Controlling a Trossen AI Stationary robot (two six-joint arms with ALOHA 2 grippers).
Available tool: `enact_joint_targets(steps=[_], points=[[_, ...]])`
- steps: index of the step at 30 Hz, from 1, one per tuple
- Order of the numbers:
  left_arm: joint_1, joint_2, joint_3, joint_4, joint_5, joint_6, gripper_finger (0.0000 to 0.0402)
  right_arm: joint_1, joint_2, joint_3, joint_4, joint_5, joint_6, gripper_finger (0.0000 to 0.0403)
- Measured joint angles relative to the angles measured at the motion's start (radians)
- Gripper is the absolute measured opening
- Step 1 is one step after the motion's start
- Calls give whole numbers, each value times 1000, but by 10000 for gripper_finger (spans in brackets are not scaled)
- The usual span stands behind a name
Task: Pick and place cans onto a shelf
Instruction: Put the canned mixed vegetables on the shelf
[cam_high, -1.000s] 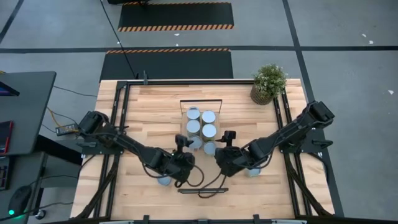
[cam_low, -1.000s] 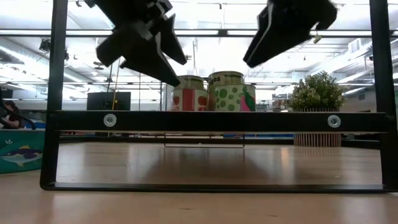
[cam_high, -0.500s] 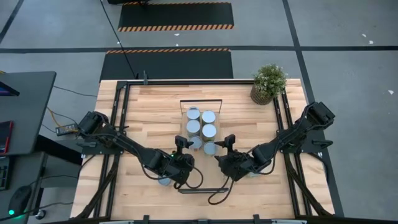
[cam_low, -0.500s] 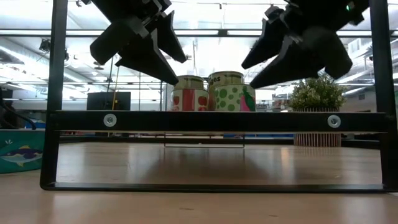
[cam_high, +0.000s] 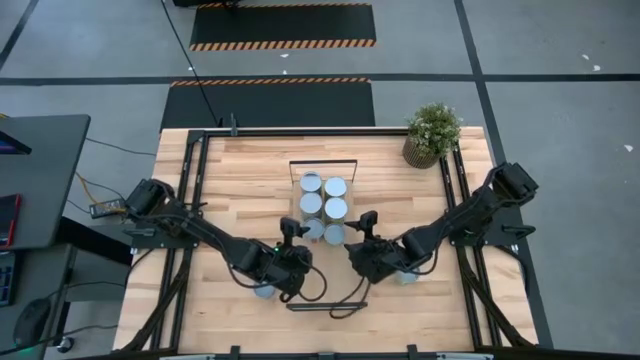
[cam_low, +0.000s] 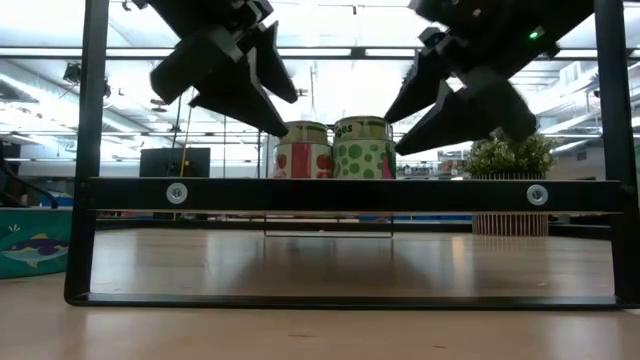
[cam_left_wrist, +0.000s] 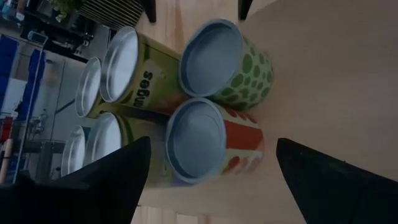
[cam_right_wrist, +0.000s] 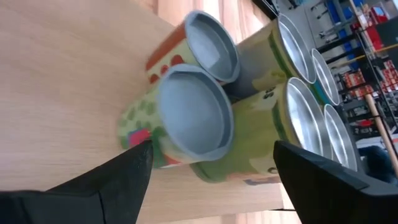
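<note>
I've got both hands spread wide: left hand (cam_high: 289, 230) lined up on the red-spotted can (cam_left_wrist: 208, 143), right hand (cam_high: 366, 223) on the green-dotted can (cam_right_wrist: 186, 118), both clustered mid-worktop (cam_high: 240, 170), holding neither.

"nges" on a yellow-green can (cam_left_wrist: 140, 84), perhaps "oranges", nothing else legible

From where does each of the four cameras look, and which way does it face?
High: above, facing straight down; both arms, cans.
Low: at tabletop height, facing across; left gripper and right gripper over the shelf.
Left wrist: its open fingers frame the red-patterned can.
Right wrist: faces the green-dotted can.
All share the cans.
</note>
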Motion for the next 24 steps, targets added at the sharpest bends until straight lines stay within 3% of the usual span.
enact_joint_targets(steps=[8,11,18,24], points=[[-31,-4,0,-193,4,-65,352,72,-54,37,-160,3,148,341],[-40,-33,0,-283,78,-120,352,76,-84,91,-298,-122,280,341],[-32,-103,-1,-363,400,-287,339,29,-117,148,-533,-500,622,341],[-57,-111,-62,-317,424,-362,328,24,-117,148,-673,-746,837,341]])
